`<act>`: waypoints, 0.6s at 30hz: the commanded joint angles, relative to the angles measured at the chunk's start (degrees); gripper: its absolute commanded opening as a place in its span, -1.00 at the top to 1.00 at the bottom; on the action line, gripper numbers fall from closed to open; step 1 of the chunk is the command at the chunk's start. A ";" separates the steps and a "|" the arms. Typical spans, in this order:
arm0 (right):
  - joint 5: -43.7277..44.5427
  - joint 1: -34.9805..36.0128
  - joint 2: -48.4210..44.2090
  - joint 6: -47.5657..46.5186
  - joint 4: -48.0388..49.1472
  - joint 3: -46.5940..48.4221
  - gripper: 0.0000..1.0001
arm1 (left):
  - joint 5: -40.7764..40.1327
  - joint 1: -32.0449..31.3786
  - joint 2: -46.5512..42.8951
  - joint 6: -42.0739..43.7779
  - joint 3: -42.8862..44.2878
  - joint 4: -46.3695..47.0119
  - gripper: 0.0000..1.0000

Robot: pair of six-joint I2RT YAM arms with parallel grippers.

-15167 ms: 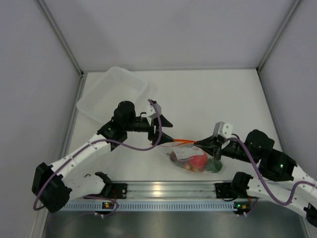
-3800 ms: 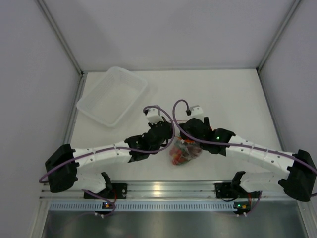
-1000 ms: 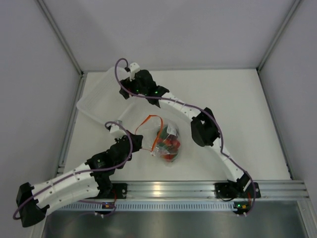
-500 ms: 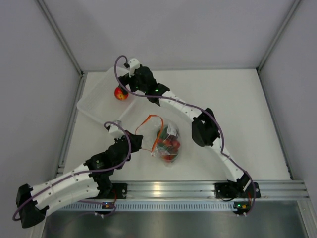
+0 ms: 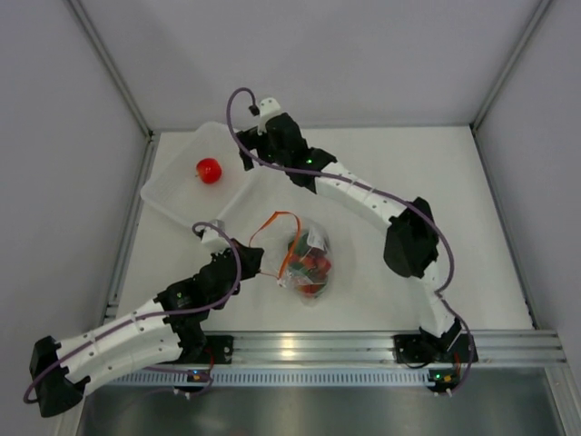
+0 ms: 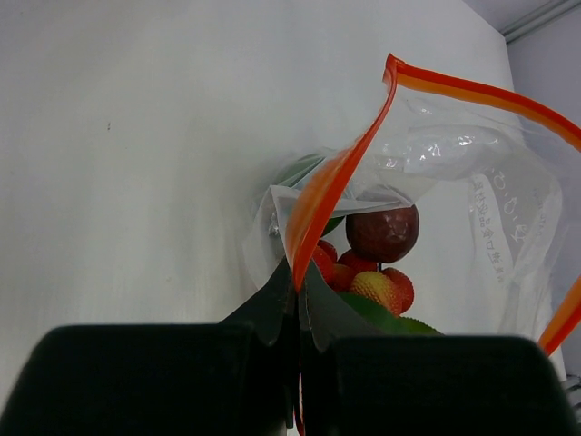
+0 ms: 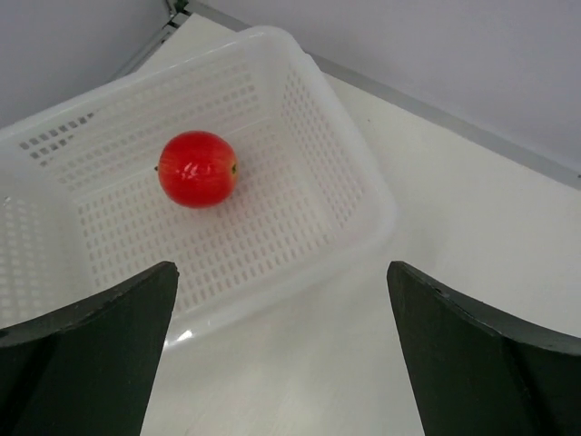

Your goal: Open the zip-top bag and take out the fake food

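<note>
White table [image 5: 408,182], apple [image 5: 209,170] in tub [image 5: 178,198], left pincer [image 6: 300,291] clamped on zip-top bag [image 6: 472,182], right pincer [image 7: 281,269] apart.

The clear bag [image 5: 307,262] lay crumpled mid-table with its orange zip strip [image 6: 338,177] parted, one lip pinched in my left claw [image 6: 298,295]. Inside sat a maroon ball [image 6: 382,232], red berries [image 6: 372,286] and green leaves [image 6: 386,315]. The apple [image 7: 197,169] lay alone in the basket [image 7: 340,136].

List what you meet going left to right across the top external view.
Shiny red plastic apple → left gripper, pinching the bag's edge → small clear crinkly zip-top bag with orange-red strip. The white slotted basket and the right arm span too widely to place.
</note>
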 commanded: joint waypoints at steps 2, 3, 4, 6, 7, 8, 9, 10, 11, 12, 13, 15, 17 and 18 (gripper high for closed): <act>-2.62 -0.77 -20.36 5.24 4.90 -14.10 -0.99 | 0.71 0.22 0.75 -0.54 4.30 1.12 1.00; -5.16 -1.12 -22.74 6.65 6.40 -20.49 -0.99 | 0.53 0.13 1.01 -0.72 4.66 1.12 1.00; -9.28 -1.82 -27.20 9.01 9.11 -23.34 -0.99 | 0.27 0.13 1.28 -0.98 5.01 1.12 1.00; -13.43 -3.85 -30.83 14.12 9.58 -27.83 -0.99 | -0.35 0.13 2.24 -1.60 6.24 1.12 1.00; -12.67 -4.20 -33.29 14.65 7.92 -29.67 -0.96 | -0.44 0.22 2.94 -1.68 6.77 1.21 1.00; -11.96 -4.29 -34.35 15.27 3.30 -30.13 -0.93 | -0.44 0.13 3.38 -1.95 7.29 1.29 1.00; -11.52 -4.38 -36.37 15.36 1.68 -31.52 -0.91 | -0.44 0.22 3.82 -2.04 8.26 1.21 1.00; -11.17 -4.29 -37.69 15.62 0.54 -32.76 -0.89 | -0.27 0.22 4.26 -2.30 8.70 1.29 1.00; -11.34 -4.29 -39.01 16.41 -0.87 -34.25 -0.87 | -0.09 0.13 5.05 -2.56 9.23 1.82 1.00; -11.43 -4.38 -41.98 16.42 -1.49 -37.40 -0.86 | 0.17 0.13 5.49 -2.65 9.93 2.34 1.00; -10.91 -4.29 -43.32 16.68 -2.45 -38.91 -0.81 | 0.52 0.13 5.76 -2.74 10.20 2.87 1.00; -8.63 -4.38 -47.26 18.17 -6.39 -42.50 -0.68 | 1.14 0.13 6.73 -3.09 10.64 5.15 1.00; -5.03 -4.38 -49.30 18.78 -10.53 -43.93 -0.59 | 1.76 0.13 8.13 -3.18 11.51 6.30 1.00; -4.32 -4.38 -51.31 18.79 -14.99 -44.97 -0.53 | 1.76 0.13 8.74 -3.18 11.95 6.83 1.00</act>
